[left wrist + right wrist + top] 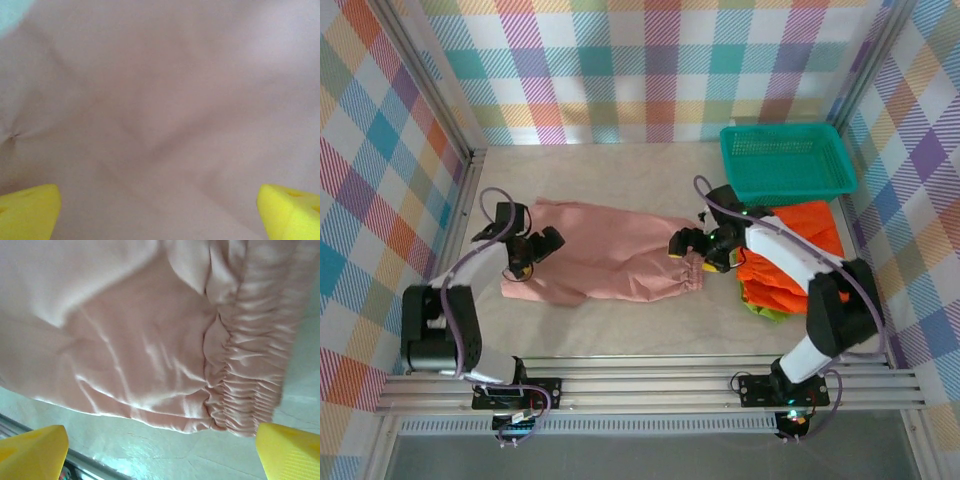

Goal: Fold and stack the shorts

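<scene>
One pair of pink shorts (610,262), spread flat, creased, waistband (250,365) gathered

Spread shorts (610,262) centre; shorts pile (790,262) at right; basket (786,160) behind pile.

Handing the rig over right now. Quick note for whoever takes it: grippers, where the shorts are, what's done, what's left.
Left gripper: open, over the leg end of the pink shorts, holding nothing.
Right gripper: open, at the pink waistband, holding nothing.
Orange shorts lie folded on the lime green shorts, right side, beside the teal basket.
Done: pink pair laid out mid-table.
Left: fold pink, stack it on the other two.
</scene>
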